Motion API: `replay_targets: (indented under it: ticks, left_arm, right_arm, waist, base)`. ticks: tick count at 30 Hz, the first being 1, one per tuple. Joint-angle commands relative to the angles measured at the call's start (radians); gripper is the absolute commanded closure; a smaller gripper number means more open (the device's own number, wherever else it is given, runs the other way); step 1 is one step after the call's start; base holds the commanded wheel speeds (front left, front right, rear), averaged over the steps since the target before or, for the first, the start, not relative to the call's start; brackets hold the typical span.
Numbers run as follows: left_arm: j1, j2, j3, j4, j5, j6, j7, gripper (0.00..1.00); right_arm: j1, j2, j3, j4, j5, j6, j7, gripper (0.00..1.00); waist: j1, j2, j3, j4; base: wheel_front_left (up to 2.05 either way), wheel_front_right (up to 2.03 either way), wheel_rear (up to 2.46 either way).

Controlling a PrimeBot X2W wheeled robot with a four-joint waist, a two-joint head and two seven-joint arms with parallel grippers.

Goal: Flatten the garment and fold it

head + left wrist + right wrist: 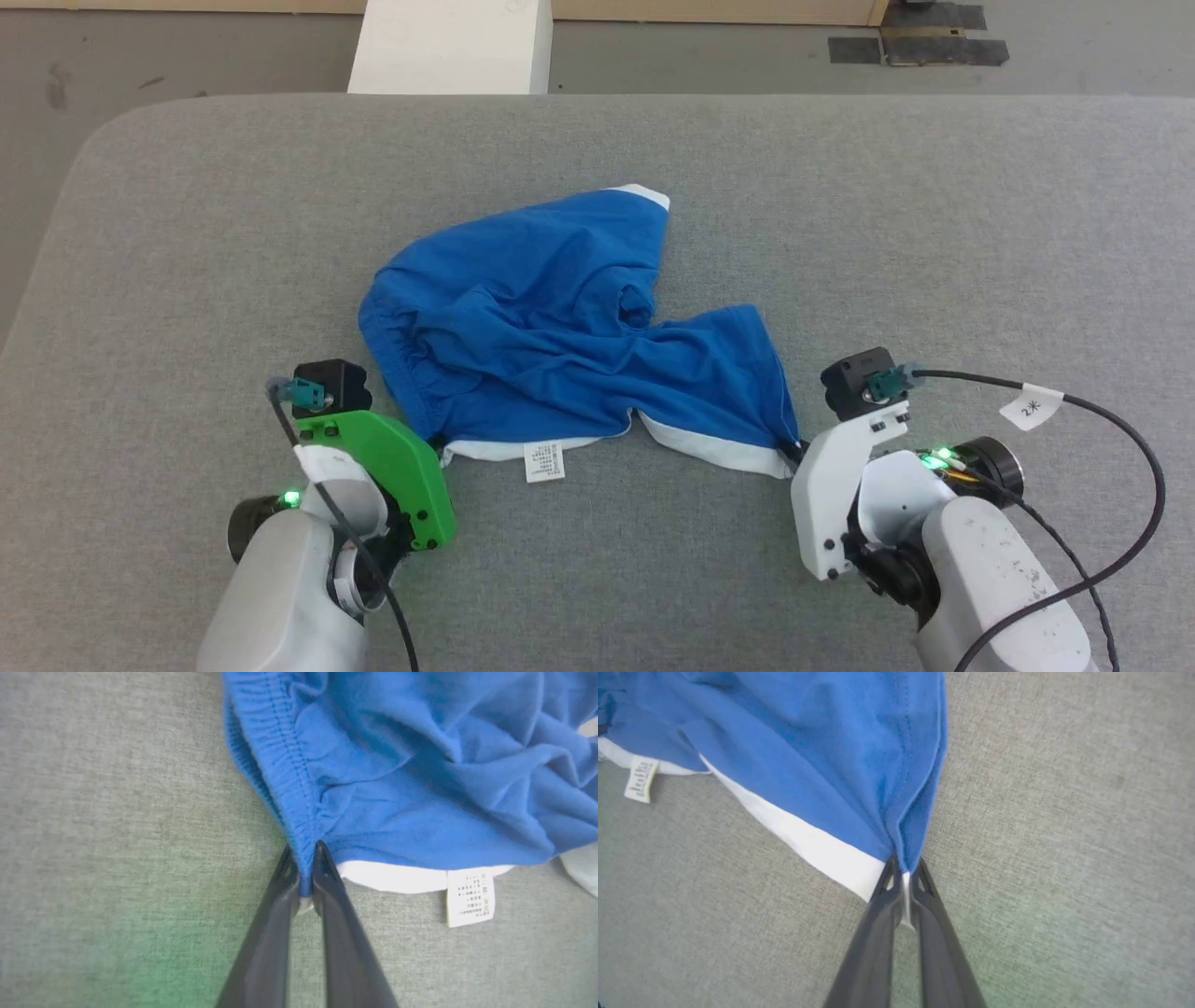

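The blue shorts (560,317) lay rumpled on the grey table (840,233). Left of their care label (544,461), the left gripper (306,877) pinched the elastic waistband (285,765). Right of the label, the right gripper (903,872) pinched a white-trimmed hem corner (840,858).

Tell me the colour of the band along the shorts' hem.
White band on the shorts, clearest in the right wrist view.

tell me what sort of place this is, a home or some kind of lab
Most likely a robot test lab rather than a home: a big grey fabric-covered table with blue shorts laid on it, a plain grey floor with dark tape patches, and a labelled cable.
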Motion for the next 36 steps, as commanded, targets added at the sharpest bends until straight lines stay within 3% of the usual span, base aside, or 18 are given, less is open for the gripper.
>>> replay_targets:
  ticks: [1,7,11,18,24,29,36]
  left_arm:
    - [0.03,-0.022,-0.012,0.03,-0.021,-0.017,0.01,1.0]
    - [0.023,-0.037,0.054,-0.029,-0.119,-0.052,-0.064,1.0]
    - [-0.002,-0.027,0.086,-0.133,-0.171,-0.076,-0.08,1.0]
    - [-0.105,0.024,0.127,-0.342,-0.226,-0.082,-0.029,1.0]
    - [-0.249,0.077,0.138,-0.442,-0.238,-0.067,0.057,1.0]
    - [-0.394,0.105,0.149,-0.413,-0.267,-0.046,0.137,1.0]
    - [-0.595,0.16,0.12,-0.285,-0.231,-0.051,0.194,1.0]
  right_arm:
    - [-0.008,-0.003,-0.007,0.006,0.002,-0.002,-0.01,1.0]
    - [-0.02,-0.003,-0.065,-0.002,0.111,-0.002,-0.069,1.0]
    - [-0.047,-0.003,-0.125,-0.027,0.268,-0.002,-0.098,1.0]
    - [-0.16,-0.003,-0.24,-0.158,0.48,-0.002,-0.098,1.0]
    - [-0.279,-0.003,-0.306,-0.261,0.546,-0.002,-0.043,1.0]
    - [-0.407,-0.003,-0.341,-0.27,0.587,-0.002,-0.009,1.0]
    - [-0.651,-0.003,-0.359,-0.126,0.541,-0.002,0.009,1.0]
  waist:
    - [0.0,0.0,-0.009,0.005]
    - [0.0,0.0,-0.052,0.009]
    - [0.0,0.0,-0.084,0.017]
    - [0.0,0.0,-0.138,0.019]
    - [0.0,0.0,-0.157,0.012]
    - [0.0,0.0,-0.124,-0.014]
    - [0.0,0.0,0.002,-0.058]
  base:
    - [0.0,0.0,0.0]
    - [0.0,0.0,0.0]
    - [0.0,0.0,0.0]
    - [0.0,0.0,0.0]
    - [0.0,0.0,0.0]
    - [0.0,0.0,0.0]
    - [0.0,0.0,0.0]
